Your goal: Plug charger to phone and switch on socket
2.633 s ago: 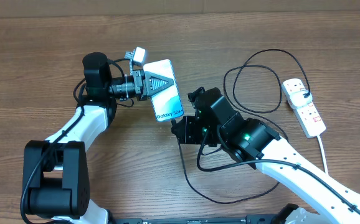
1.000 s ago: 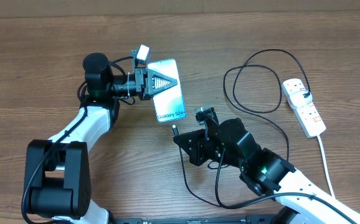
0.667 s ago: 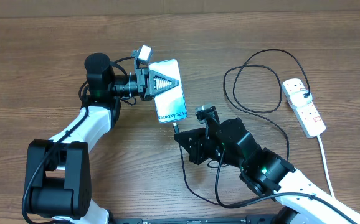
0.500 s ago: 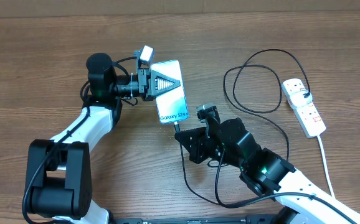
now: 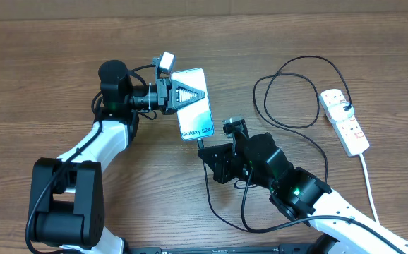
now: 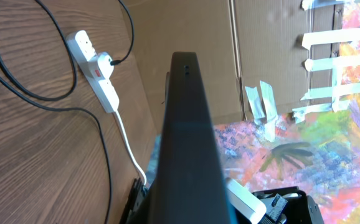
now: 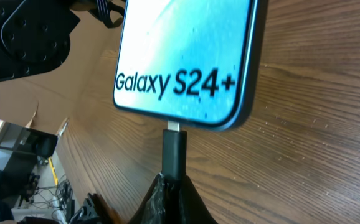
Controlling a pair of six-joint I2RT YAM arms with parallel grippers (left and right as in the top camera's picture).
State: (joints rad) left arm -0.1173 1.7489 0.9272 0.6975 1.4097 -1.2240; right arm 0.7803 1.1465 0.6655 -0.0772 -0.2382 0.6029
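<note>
My left gripper point(image 5: 170, 94) is shut on the phone point(image 5: 195, 105), holding it above the table, light blue screen up, "Galaxy S24+" end toward the right arm. In the left wrist view the phone point(image 6: 186, 143) shows edge-on as a dark slab. My right gripper point(image 5: 205, 150) is shut on the charger's black connector point(image 7: 173, 151), whose metal tip touches the phone's point(image 7: 186, 56) bottom edge at the port. The black charger cable point(image 5: 289, 92) loops across the table to the white socket strip point(image 5: 345, 120) at the right, where it is plugged in.
The strip's white cord point(image 5: 368, 176) runs toward the front right edge. Loose black cable loops point(image 5: 222, 204) lie under my right arm. A cardboard wall point(image 6: 186, 31) stands behind the table.
My right gripper has turned the connector at the phone's bottom edge. My left gripper has shifted the phone slightly right toward it.
</note>
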